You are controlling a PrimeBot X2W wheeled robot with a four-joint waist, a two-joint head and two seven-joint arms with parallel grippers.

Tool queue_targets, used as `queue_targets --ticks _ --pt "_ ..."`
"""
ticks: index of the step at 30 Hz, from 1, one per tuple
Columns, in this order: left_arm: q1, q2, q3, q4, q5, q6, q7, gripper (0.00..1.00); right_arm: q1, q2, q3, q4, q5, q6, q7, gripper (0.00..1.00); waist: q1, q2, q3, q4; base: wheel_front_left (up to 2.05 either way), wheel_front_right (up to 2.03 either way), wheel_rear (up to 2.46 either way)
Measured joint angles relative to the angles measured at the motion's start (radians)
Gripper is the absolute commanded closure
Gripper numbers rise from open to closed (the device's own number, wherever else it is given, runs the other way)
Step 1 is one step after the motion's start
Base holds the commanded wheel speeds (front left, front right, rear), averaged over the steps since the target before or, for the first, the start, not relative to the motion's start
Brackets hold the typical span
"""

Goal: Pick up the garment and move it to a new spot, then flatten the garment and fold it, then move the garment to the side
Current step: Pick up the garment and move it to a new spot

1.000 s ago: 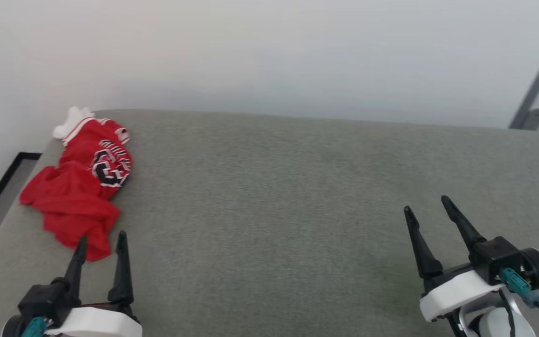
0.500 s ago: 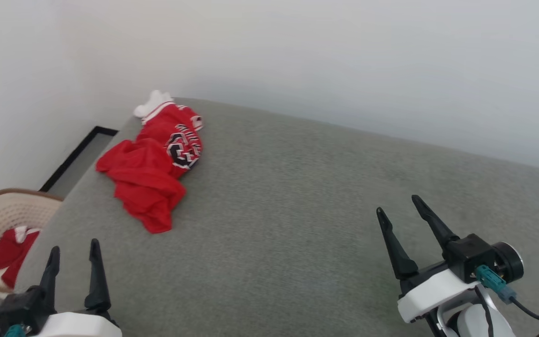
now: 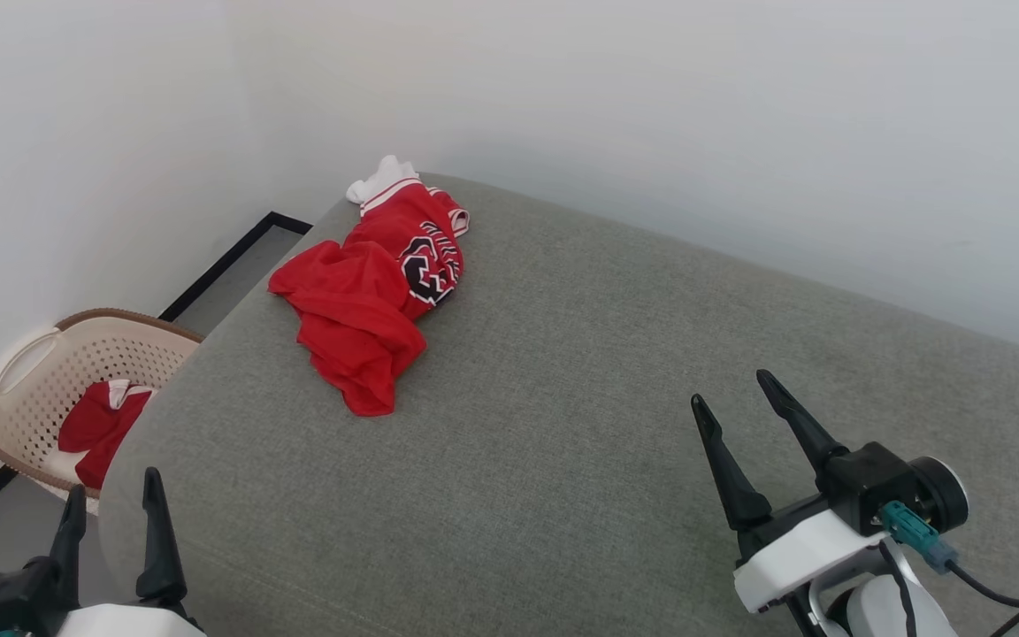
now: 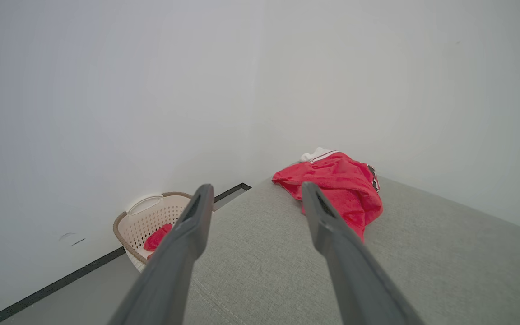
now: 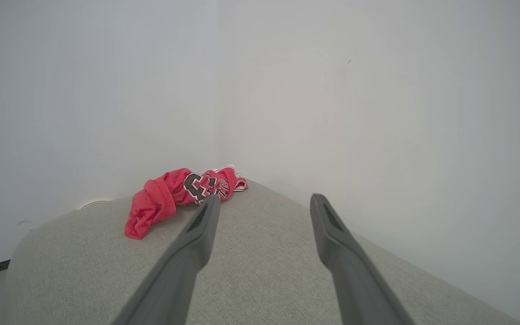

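Nearest the robot, at the lower left of the head view, the left gripper (image 3: pixel 113 485) hangs over the near left corner of the grey upholstered surface (image 3: pixel 563 416). Its two dark fingers (image 3: pixel 156 540) are spread wide apart and point up the view, with nothing between them and nothing touching them. At the lower right, the right gripper (image 3: pixel 731 389) sits above the same surface. Its fingers (image 3: pixel 722 464) are likewise parted to their full spread, lean a little to the left, and hold nothing. Each wrist view shows a clear gap between its own pair of fingers, with bare grey fabric beneath. Off the left edge of the surface, down on the floor, stands a cream perforated basket (image 3: pixel 23 372) with a brown rim, and a red cloth (image 3: pixel 94 429) lies inside it. Further out, the garment (image 3: pixel 368 301) lies crumpled near the far left corner of the surface, well apart from both grippers. Its red body is bunched toward the robot, the black white-outlined lettering faces up and to the right, and a white sleeve lies at the far end, close to the pale wall (image 3: pixel 651 106).
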Motion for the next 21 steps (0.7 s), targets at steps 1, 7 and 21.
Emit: queue_targets --ticks 1,7,21 --pt "0.002 0.0 0.001 -0.001 -0.003 0.002 0.0 0.0 0.0 0.0 0.0 0.0 0.0 0.0 0.0 0.0 0.0 0.0 0.001 0.003 0.0 0.0 0.0" --pt "0.005 -0.005 0.009 -0.009 -0.018 0.013 -0.003 0.0 -0.014 -0.001 0.004 0.001 0.002 0.0 0.0 0.0 0.0 0.0 0.009 0.01 0.0 0.0 0.0" --pt "0.02 -0.015 0.006 -0.011 -0.035 0.018 -0.01 0.0 -0.02 -0.007 -0.011 0.0 0.007 0.0 0.0 0.0 0.0 0.0 0.016 0.015 0.0 0.0 0.0"
